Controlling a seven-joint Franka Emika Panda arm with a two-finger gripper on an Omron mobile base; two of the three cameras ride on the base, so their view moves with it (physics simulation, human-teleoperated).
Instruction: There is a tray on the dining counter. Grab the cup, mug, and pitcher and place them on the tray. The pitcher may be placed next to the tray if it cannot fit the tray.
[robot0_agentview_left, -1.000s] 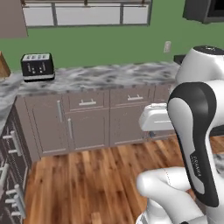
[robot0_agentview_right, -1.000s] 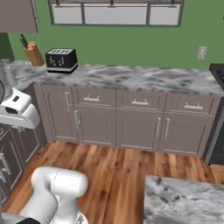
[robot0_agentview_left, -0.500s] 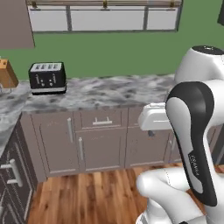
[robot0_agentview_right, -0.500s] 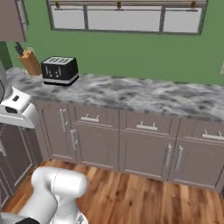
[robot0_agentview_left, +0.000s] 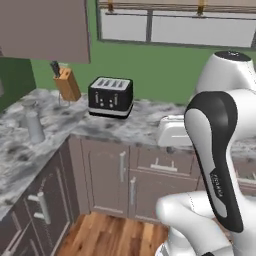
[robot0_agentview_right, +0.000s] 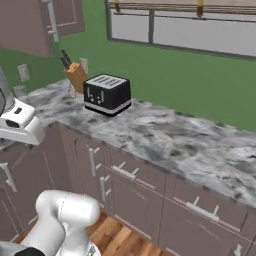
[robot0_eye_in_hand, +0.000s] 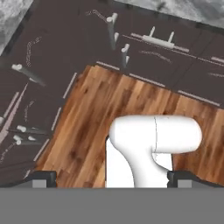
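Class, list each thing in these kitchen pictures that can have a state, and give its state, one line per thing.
Gripper: open, holding nothing, over the wood floor.
Toaster: upright on the counter, slots empty.
Knife block: tilted, knife handles sticking out.
Pitcher: upright on the counter.
Cabinet doors: closed.
Drawers: closed.

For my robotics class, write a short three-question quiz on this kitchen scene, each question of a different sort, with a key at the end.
1. True or false: the black toaster stands on the marbled counter under the window.
2. Multiple choice: what stands just beside the toaster, nearer the corner? A) a kettle B) a wooden knife block C) a fruit bowl
3. Fill in: in the hand view, the gripper looks down on a ______ floor, with its fingertips far apart and nothing between them.

Key: 1 true; 2 B; 3 wooden.
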